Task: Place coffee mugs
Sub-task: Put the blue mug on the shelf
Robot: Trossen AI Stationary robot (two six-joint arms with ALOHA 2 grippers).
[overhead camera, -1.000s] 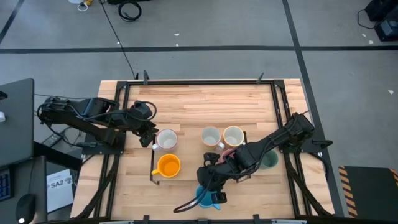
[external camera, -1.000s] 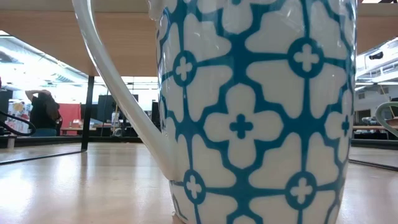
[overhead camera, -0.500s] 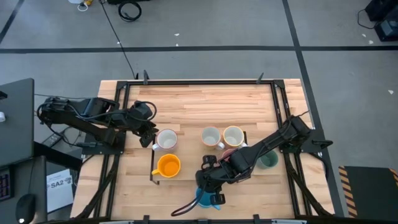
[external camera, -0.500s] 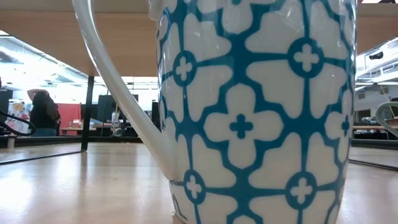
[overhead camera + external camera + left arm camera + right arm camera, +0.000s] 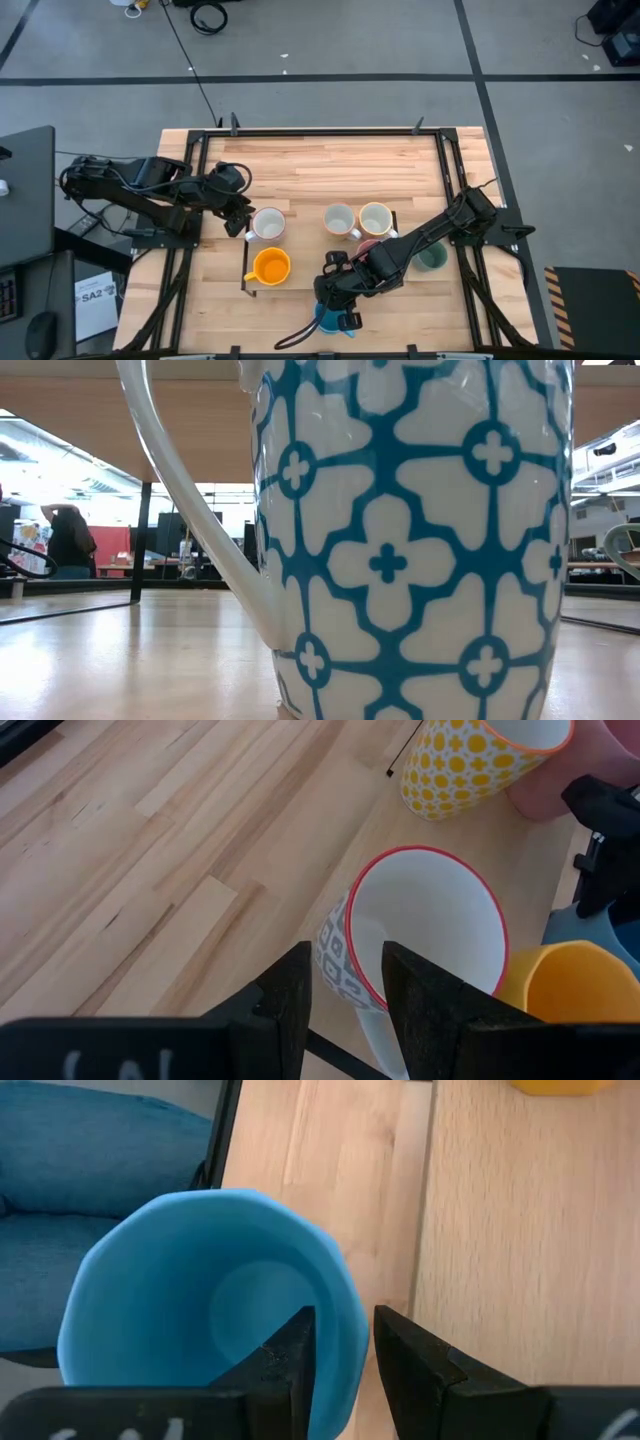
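A: Checking right pincer (image 5: 335, 1370) first — it sits at the near edge of the worktop (image 5: 330, 170), fingers straddling the rim of the blue mug (image 5: 200, 1300), one finger inside, one outside. Not pinching the wall.

B: Confirmed from above? Blue mug (image 5: 328, 318) is mostly under the arm there.

A: Yes, only a sliver shows by the front edge, just beside the orange mug (image 5: 270, 266). Mug looks upright in the right wrist view.

B: Left pincer (image 5: 345, 985)?

A: At the left side of the worktop, fingers above the rim of the red-rimmed white mug (image 5: 425, 935), narrow gap, nothing between them. Not pinching it either. From overhead that mug (image 5: 267, 224) stands just behind the orange one.

B: Rest of the mugs?

A: Plain white mug (image 5: 339, 219) and yellow-patterned mug (image 5: 375, 217) side by side mid-worktop, near touching. Pink mug (image 5: 369, 246) partly hidden under the right arm. Dark green mug (image 5: 433, 259) right of it, also half covered.

B: Low view?

A: Filled by a white mug with blue floral pattern (image 5: 410, 540), handle to its left, standing on the wood. A person (image 5: 70, 540) stands far back in the room.
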